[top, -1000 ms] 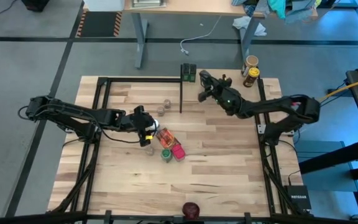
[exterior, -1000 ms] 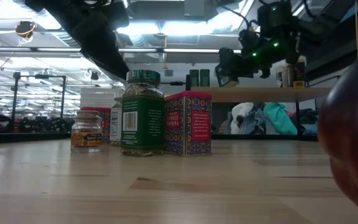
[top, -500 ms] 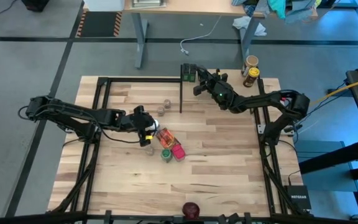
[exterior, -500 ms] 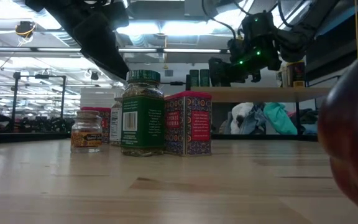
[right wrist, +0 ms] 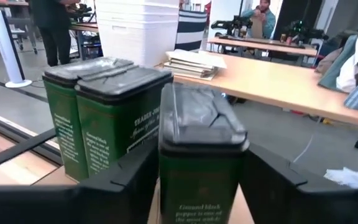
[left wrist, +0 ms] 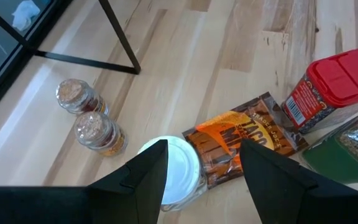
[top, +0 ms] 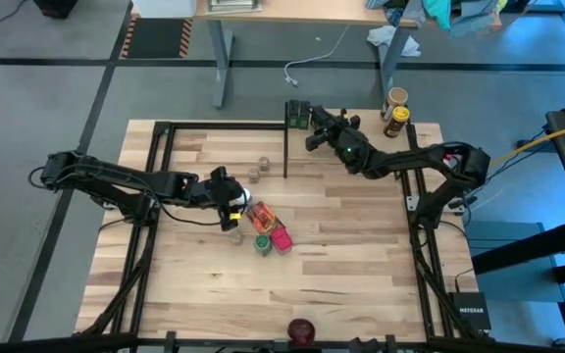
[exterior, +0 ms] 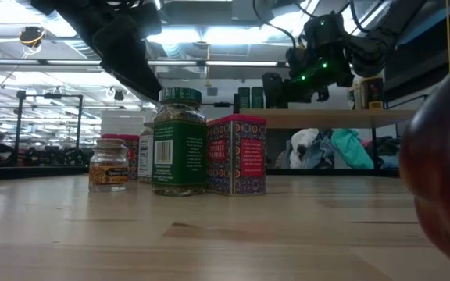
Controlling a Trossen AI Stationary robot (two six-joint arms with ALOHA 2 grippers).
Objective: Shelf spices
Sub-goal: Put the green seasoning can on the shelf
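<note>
Right wrist view is showing the right gripper (right wrist: 201,174) at the shelf (top: 361,123), its fingers (right wrist: 129,174) standing on either side of a green tin (right wrist: 201,162) with a dark flip lid. The fingers are parted and seem to be sitting just off the tin's sides, so I am judging them open and holding nothing, though contact is hard to rule out. 2 more green tins (right wrist: 98,106) are standing just left of it, close together.

In the high view the shelf is sitting at the far edge of the surface (top: 341,255), and 2 jars (top: 395,110) are standing toward its right end, well apart from the tins. The left gripper (top: 231,204) is hovering well short of the shelf, near mid-surface, its fingers (left wrist: 145,180) spread about halfway over a white-capped bottle (left wrist: 176,165) and gripping nothing. Just beside that bottle, away from the shelf, an orange packet (left wrist: 241,140) is lying flat, with a red box (left wrist: 328,90) and a green-lidded jar (exterior: 178,140) against it. 2 small cork-topped jars (left wrist: 92,118) are standing between this cluster and the shelf.

The tin looks light, rigid and smooth-sided, likely slippery; it is best taken across its flat sides below the lid, since it could tip its neighbours. The bottle looks small and round, best taken at the cap or neck.
</note>
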